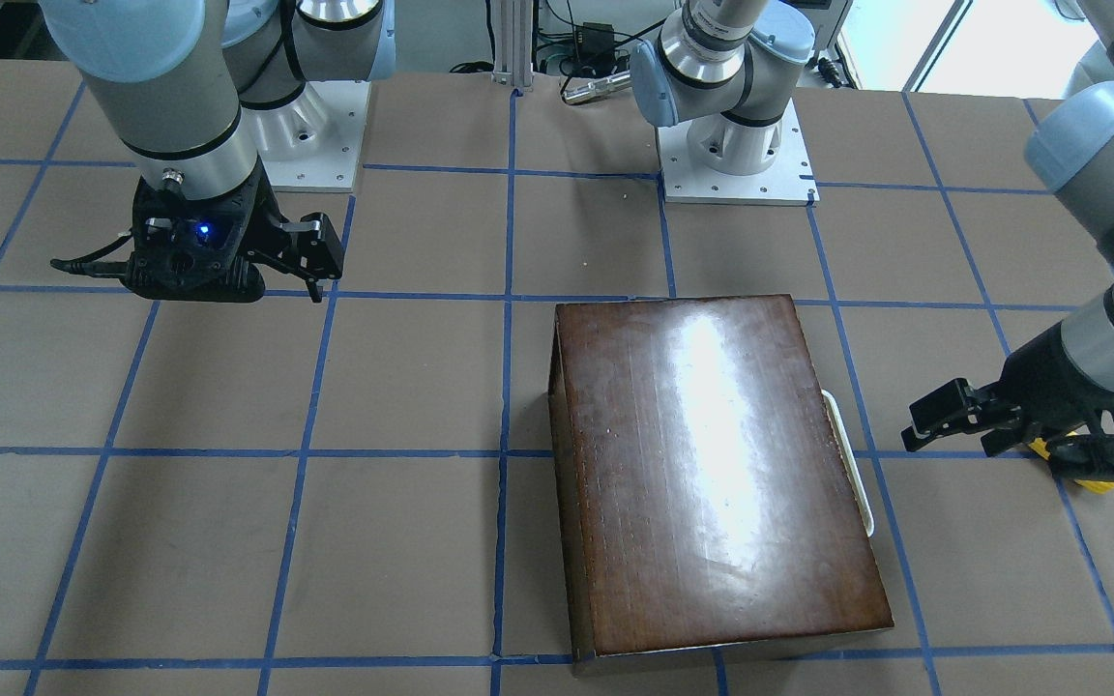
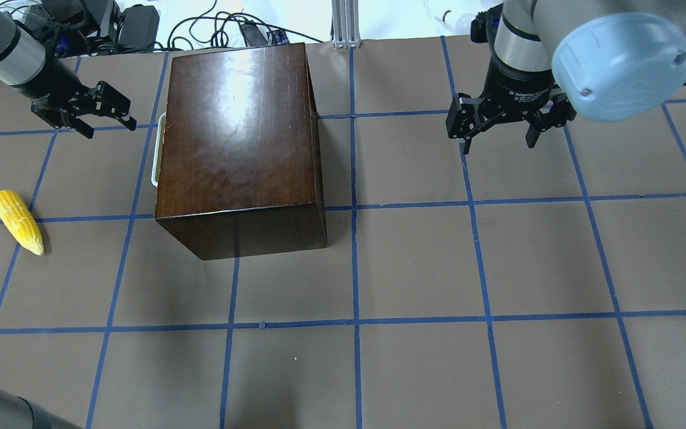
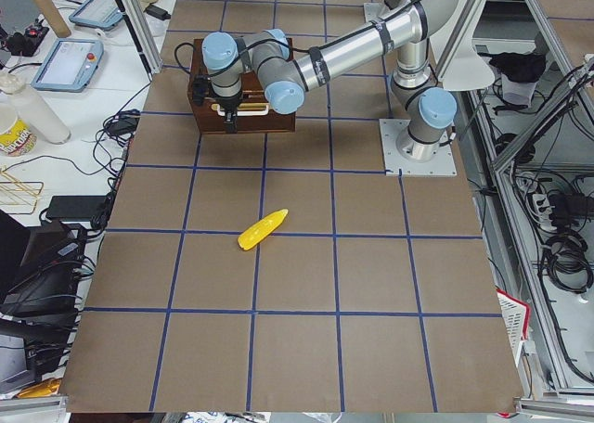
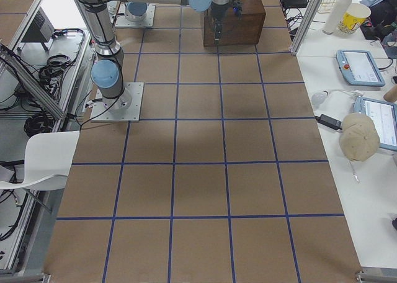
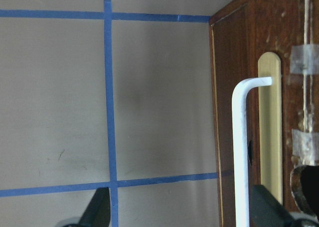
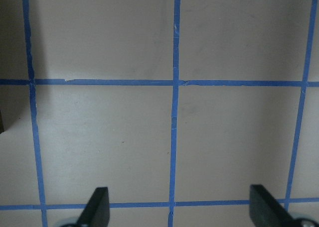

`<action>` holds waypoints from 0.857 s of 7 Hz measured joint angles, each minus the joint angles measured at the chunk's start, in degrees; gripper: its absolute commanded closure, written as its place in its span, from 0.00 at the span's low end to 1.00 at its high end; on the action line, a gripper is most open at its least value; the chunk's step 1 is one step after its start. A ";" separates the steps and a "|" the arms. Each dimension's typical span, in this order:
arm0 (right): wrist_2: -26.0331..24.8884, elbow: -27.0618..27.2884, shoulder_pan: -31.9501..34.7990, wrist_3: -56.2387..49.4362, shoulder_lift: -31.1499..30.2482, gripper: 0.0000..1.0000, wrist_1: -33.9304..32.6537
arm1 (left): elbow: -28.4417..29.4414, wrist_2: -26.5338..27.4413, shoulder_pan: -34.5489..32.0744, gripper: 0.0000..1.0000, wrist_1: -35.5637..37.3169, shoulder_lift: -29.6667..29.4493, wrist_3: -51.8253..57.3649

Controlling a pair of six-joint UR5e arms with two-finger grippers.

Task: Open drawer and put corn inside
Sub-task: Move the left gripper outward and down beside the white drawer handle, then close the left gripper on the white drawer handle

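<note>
The glossy dark-brown box [image 2: 239, 149] stands on the table with the drawer shut; its cream handle [image 2: 155, 149] sticks out on the box's left side. In the left wrist view the handle [image 5: 240, 152] runs along the dark front panel [image 5: 234, 87]. My left gripper [image 2: 112, 131] is open and empty, a short way left of the handle and apart from it. The yellow corn [image 2: 18, 221] lies on the table left of the box, nearer the robot than the left gripper. My right gripper [image 2: 498, 146] is open and empty, hovering far right of the box.
The table [image 2: 414, 268] is brown with a blue tape grid. The arm bases [image 1: 736, 145] stand at the robot's edge. Cables and an aluminium post [image 2: 346, 24] lie beyond the far edge. In the front-facing view the left gripper [image 1: 917, 430] partly hides the corn [image 1: 1094, 480].
</note>
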 measured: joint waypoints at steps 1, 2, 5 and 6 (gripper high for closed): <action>-0.04 0.00 0.00 0.00 0.00 0.00 -0.02 | -0.11 -0.41 -0.21 0.00 0.23 -0.70 0.15; -0.06 0.00 0.00 0.00 0.01 0.00 -0.02 | -0.27 -0.59 -0.38 0.00 0.34 -1.27 0.19; -0.07 0.00 0.00 0.00 0.05 0.00 -0.02 | -0.53 -3.25 -0.49 0.00 0.40 -2.72 0.35; -0.07 0.00 0.00 0.00 0.05 0.00 -0.03 | -0.61 -4.07 -0.47 0.00 0.39 -3.12 0.42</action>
